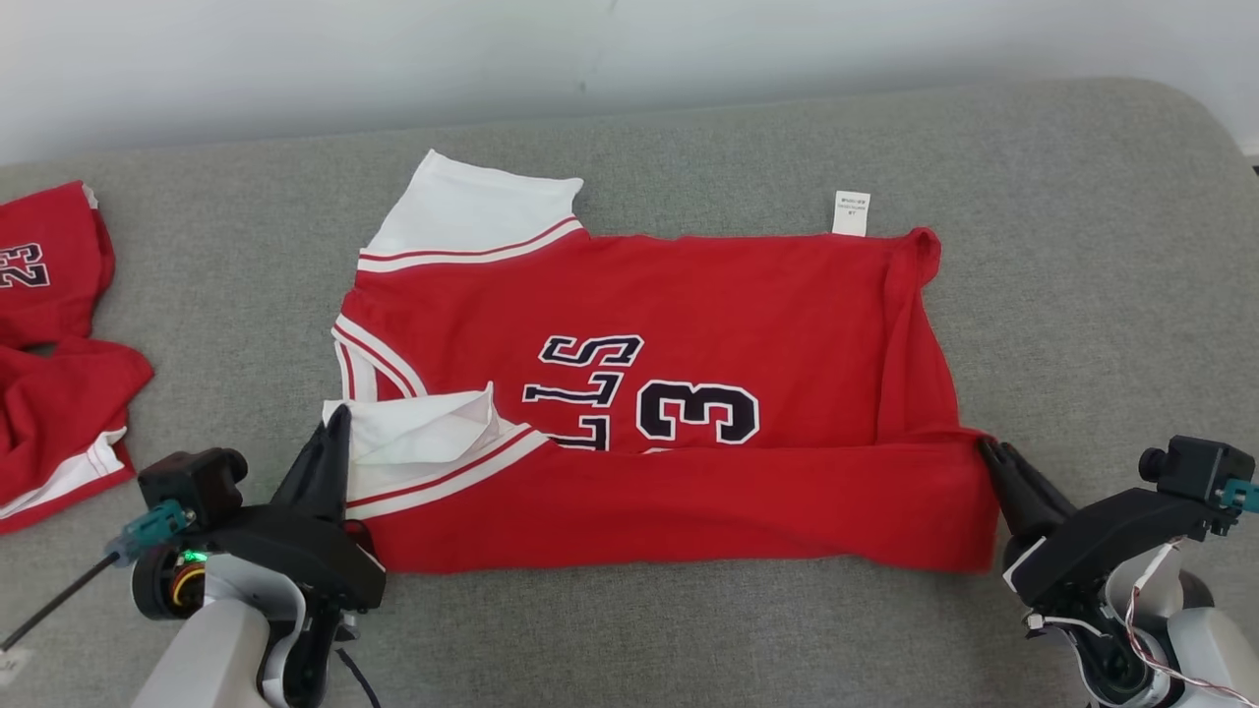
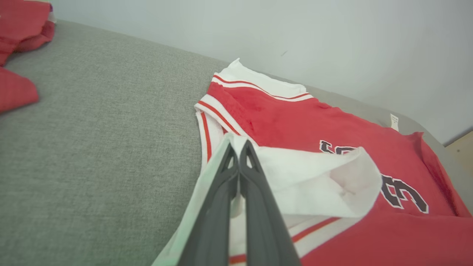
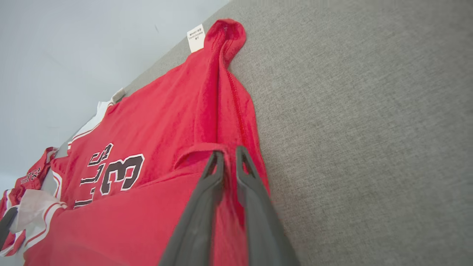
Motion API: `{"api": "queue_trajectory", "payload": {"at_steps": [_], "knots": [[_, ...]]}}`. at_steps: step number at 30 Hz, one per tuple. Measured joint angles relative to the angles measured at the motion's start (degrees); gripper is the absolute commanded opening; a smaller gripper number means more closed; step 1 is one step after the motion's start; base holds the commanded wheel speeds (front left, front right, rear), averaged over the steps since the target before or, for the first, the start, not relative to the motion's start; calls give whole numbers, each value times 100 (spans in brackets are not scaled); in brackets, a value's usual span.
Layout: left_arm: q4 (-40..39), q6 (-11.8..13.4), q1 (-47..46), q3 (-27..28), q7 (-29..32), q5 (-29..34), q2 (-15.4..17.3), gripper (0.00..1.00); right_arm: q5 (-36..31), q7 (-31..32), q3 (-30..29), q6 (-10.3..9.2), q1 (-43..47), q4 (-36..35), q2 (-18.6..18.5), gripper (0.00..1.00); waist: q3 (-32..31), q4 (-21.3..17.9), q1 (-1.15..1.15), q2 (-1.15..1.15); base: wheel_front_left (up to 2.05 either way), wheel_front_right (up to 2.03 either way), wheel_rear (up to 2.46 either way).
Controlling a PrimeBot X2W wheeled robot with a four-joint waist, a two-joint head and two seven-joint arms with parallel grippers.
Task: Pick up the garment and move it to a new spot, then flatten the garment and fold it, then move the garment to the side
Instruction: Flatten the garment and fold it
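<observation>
The jersey [image 1: 738,295] is clamped by left pincer [image 2: 239,147] and right pincer [image 3: 230,154]; fold [image 1: 689,501] hides some lettering [image 1: 590,379]

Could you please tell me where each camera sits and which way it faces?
Head view: on the head, looking forward and down at the red jersey on the grey cushion; left gripper lower left, right gripper lower right.
Left wrist view: on the left wrist, looking along its shut fingers at the white sleeve.
Right wrist view: on the right wrist, looking along its fingers pinching the jersey's red corner.
Shared: both wrist views show the number 3 and the white label.
</observation>
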Motion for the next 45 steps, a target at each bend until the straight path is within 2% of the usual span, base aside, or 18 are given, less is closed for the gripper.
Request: {"api": "queue_trajectory", "payload": {"at_steps": [6, 11, 19, 32, 33, 34, 35, 36, 45], "knots": [[135, -27, 63, -130, -354, 66, 15, 100, -68, -502, 227, 0, 235, -13, -296, 100, -180, 66, -1, 0, 0, 0, 0], [-105, -35, 582, -55, -435, 41, 75, 100, -70, -678, 307, 0, 731, -134, -438, 100, -386, 163, -2, -1, 0, 0, 0], [-274, -22, 1375, -100, -444, 27, 129, 100, -130, -704, 328, 0, 1062, -140, -435, 100, -439, 282, -3, -1, 0, 0, 0], [201, -19, 910, -308, -141, -37, 8, 100, -463, -899, 593, 0, 608, 660, -252, 100, -246, 289, -2, -1, 0, 0, 0], [258, -20, 866, -341, -97, -44, -2, 90, -476, -927, 642, 0, 561, 728, -236, 100, -235, 281, -2, -1, 0, 0, 0], [299, -20, 833, -356, -98, -46, -3, 47, -482, -939, 684, 0, 516, 784, -230, 65, -231, 270, -2, -1, 0, 0, 0], [353, -20, 804, -366, -98, -64, -5, 13, -492, -979, 719, 0, 481, 848, -219, 31, -234, 262, -2, -1, 0, 0, 0], [447, -25, 791, -413, -99, -69, -8, 0, -492, -1040, 781, 0, 441, 955, -210, 0, -268, 251, -2, -1, 0, 0, 0], [379, -35, 1077, -533, -303, -246, -68, 0, -330, -1281, 958, 0, 522, 1091, -294, 0, -593, 322, -2, -1, 0, 0, 0]]}}
